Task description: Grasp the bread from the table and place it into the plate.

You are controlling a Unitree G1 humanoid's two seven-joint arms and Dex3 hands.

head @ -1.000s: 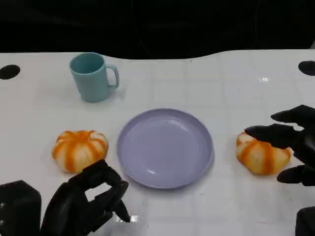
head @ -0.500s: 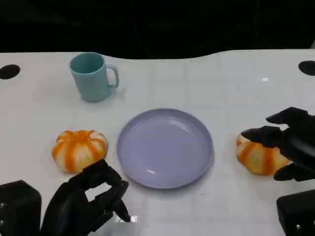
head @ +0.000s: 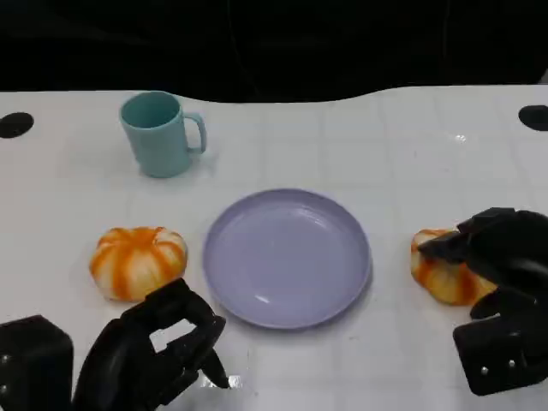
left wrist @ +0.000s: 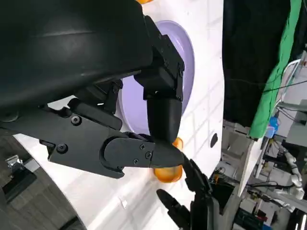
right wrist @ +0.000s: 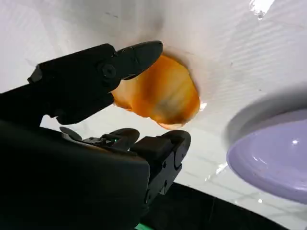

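The bread on the right, an orange-and-cream striped bun, sits on the white worktop just beside the right rim of the lavender plate, not touching it. The right robot hand is draped over the bun's right side in the head view, hiding about half of it. In the right wrist view the bun lies between one black finger above it and the other fingers curled below it; the upper finger's tip reaches over the bun's edge, and the bun rests on the worktop. The fingers are still spread wide, so the bread is not yet grasped.

A second bread of the same kind lies on the worktop left of the plate, just apart from its rim. The left robot hand hovers at the near edge, in front of that bun and apart from it, fingers curled inward with nothing in them. In the left wrist view its fingers cross in front of the plate.

A teal mug stands upright toward the far left of the worktop, handle pointing right, well apart from the plate, which holds nothing.
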